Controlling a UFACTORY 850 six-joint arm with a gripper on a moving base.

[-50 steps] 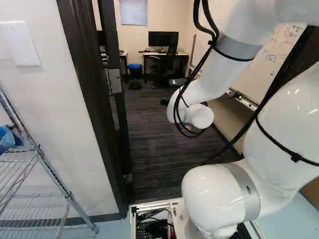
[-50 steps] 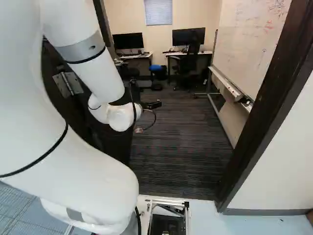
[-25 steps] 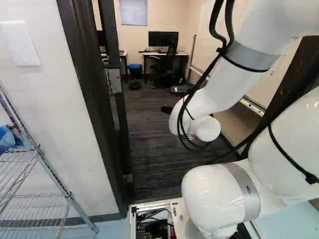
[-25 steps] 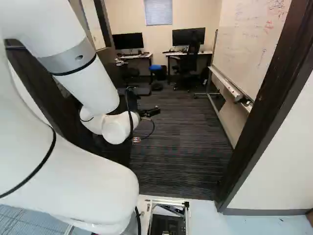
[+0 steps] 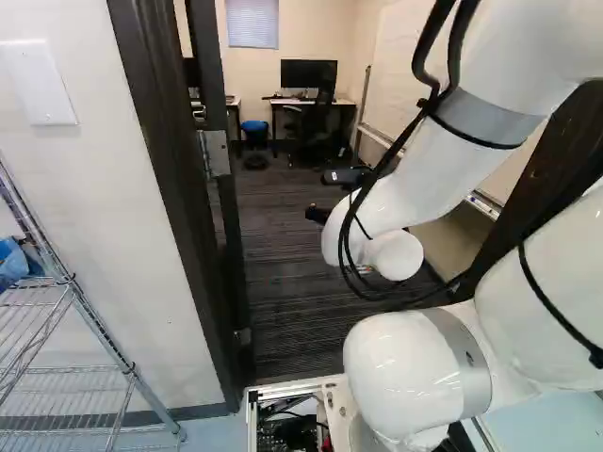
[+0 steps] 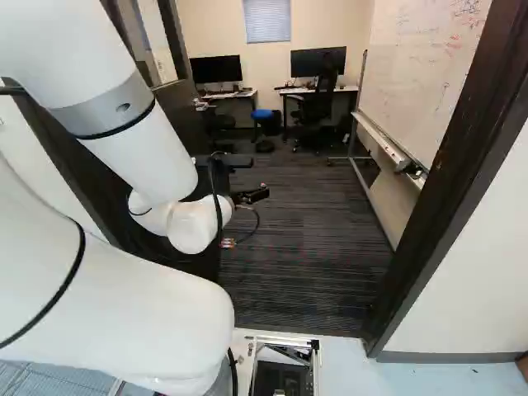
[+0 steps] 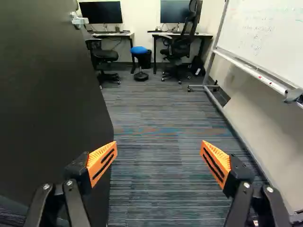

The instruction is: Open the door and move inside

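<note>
Since the earlier frame the arm has shifted a little: its wrist part is more to the right in the left base view, more to the left and lower in the right base view, and the gripper has come along with it. Whole base has stayed in its place. If the door has moved also, I cannot tell.

Seen in the wrist view, the gripper is wide open, with its orange pads well apart and only carpet seen between them.

The door stands open into the room, upright beside one finger; if they touch, I cannot tell. Across from it, beyond the other finger, stands the whiteboard. Far ahead are the blue-topped stool, two desks with monitors, and black chairs.

Nearer to the base, the dark doorframe rises, and the wire shelf is at the left of the left base view.
</note>
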